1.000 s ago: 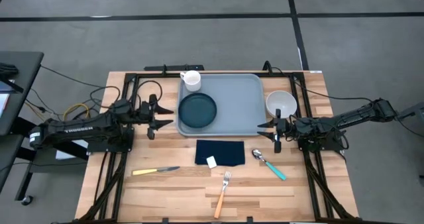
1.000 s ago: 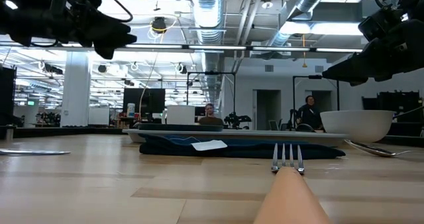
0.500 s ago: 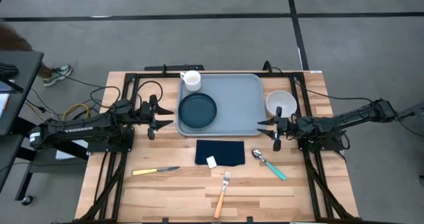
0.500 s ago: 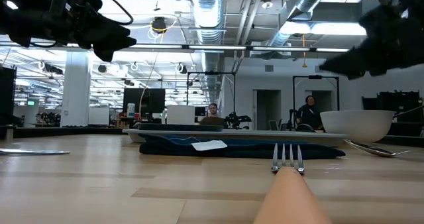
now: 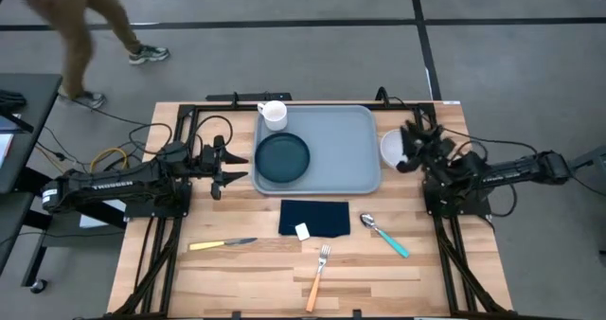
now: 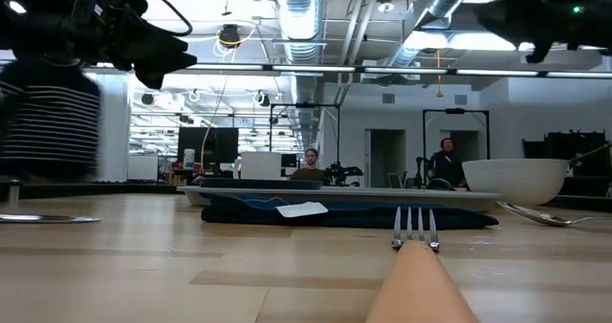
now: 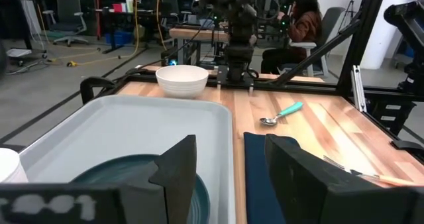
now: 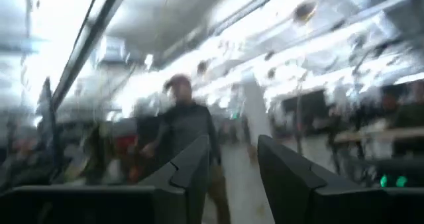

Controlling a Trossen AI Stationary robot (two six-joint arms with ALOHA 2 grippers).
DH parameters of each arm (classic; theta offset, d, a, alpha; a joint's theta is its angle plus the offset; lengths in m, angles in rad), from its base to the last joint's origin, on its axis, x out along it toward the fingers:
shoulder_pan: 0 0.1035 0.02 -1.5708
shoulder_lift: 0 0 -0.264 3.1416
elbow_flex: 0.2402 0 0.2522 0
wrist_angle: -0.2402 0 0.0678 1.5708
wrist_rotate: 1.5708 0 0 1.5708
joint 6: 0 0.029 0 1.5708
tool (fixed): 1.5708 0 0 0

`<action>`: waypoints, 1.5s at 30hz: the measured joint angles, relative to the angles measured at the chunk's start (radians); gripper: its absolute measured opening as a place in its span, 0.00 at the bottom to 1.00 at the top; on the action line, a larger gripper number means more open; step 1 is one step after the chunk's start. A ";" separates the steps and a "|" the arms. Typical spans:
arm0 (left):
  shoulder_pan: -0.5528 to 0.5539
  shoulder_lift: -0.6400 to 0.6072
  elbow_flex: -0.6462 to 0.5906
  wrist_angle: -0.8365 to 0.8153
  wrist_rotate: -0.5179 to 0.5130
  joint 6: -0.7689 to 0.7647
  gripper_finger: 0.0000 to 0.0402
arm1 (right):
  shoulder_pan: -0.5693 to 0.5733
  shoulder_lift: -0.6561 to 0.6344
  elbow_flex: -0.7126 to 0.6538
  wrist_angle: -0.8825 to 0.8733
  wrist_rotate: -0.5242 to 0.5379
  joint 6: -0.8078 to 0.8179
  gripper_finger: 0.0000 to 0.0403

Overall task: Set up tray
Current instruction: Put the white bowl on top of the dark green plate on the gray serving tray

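1. Light blue-grey plastic, the tray (image 5: pixel 327 150) lies at the far middle of the wooden table (image 5: pixel 237 268), its long side running across.
2. Inside the tray, a dark round plate (image 5: pixel 282 158) sits in the left half, holding nothing; a white mug (image 5: pixel 274 115) stands in the far left corner just beyond the plate. The right half of the tray is bare.
3. A white bowl (image 5: pixel 396 149) stands on the table just beside the tray's right rim, outside it; no contents show in it.
4. In front of the tray lies a dark navy folded napkin (image 5: pixel 314 217) with a small white piece (image 5: pixel 302 231) on its near edge.
5. A spoon with a teal handle (image 5: pixel 385 236) lies right of the napkin, a fork with an orange handle (image 5: pixel 317 276) nearer the front, and a knife with a yellow handle (image 5: pixel 222 245) to the left.
6. The left gripper (image 5: pixel 237 168) hovers just beside the tray's left rim, fingers spread, holding nothing.
7. The right gripper (image 5: pixel 414 142) is raised above the bowl, tilted upward; its fingers stand apart with nothing between them.
8. A person (image 5: pixel 80 22) walks on the floor beyond the table's far left.
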 joint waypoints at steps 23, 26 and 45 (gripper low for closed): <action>0.000 0.000 0.000 0.001 -0.008 -0.017 0.42 | -0.407 0.280 0.623 -1.852 -0.545 0.402 0.30; 0.000 0.000 0.000 0.000 -0.008 -0.017 0.42 | -0.411 0.325 0.634 -1.834 -0.589 0.396 0.30; 0.000 0.000 0.000 0.000 -0.008 -0.018 0.42 | -0.518 0.644 0.715 -1.905 -0.468 0.543 0.31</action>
